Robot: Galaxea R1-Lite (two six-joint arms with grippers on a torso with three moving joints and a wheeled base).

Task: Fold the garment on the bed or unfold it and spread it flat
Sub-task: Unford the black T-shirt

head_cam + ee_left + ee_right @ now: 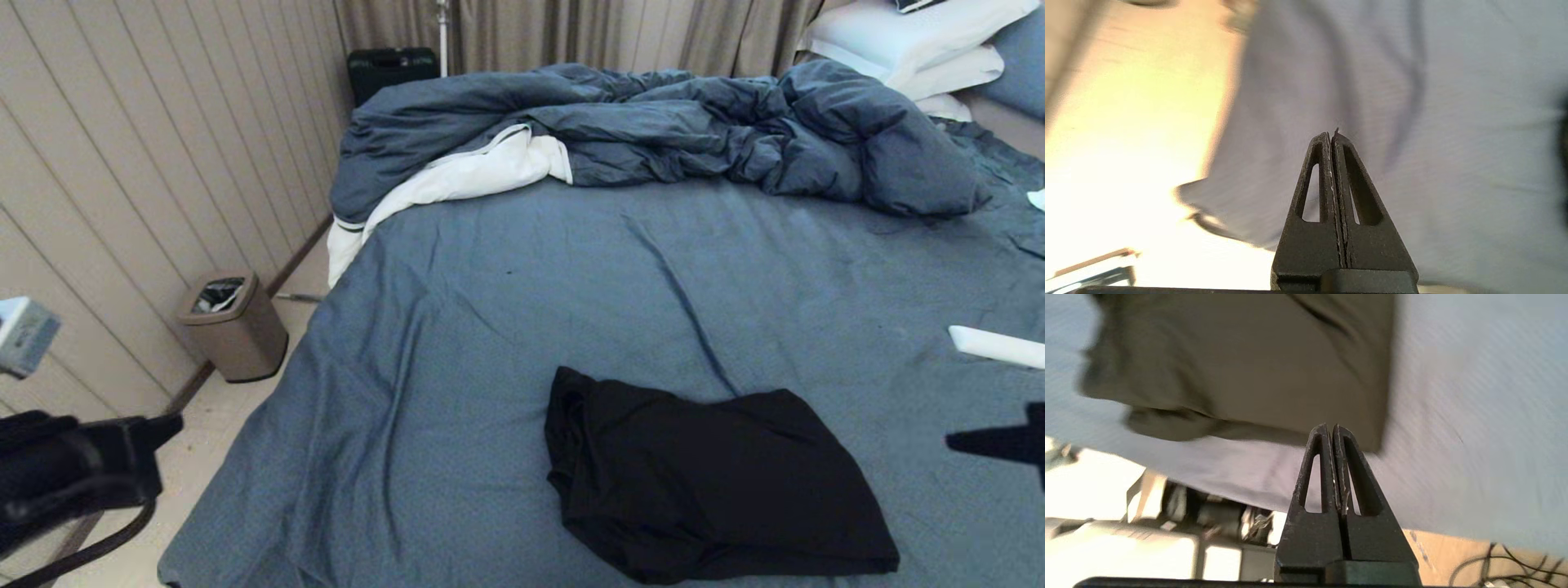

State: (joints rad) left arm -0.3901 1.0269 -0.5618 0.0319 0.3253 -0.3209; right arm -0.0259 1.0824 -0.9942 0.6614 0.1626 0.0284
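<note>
- Both of my hands are pinched fully shut and hold nothing: my left hand (167, 426) hangs off the bed's left edge, over the floor, and my right hand (959, 442) points in from the right, just beside the garment (718, 482).
- That garment lies folded into a rough rectangle on the near part of the bed (506, 327), well apart from the duvet (669, 131).
- Judging it folded already, I take the folding as done and am drawing both hands back.
- If I were to unfold it next, I should open each hand before it comes down.
- I would then want only the top layer, at the two near corners, not the sheet beneath.
- Then I should draw the corners apart evenly, keeping the cloth low so it lies flat.
</note>
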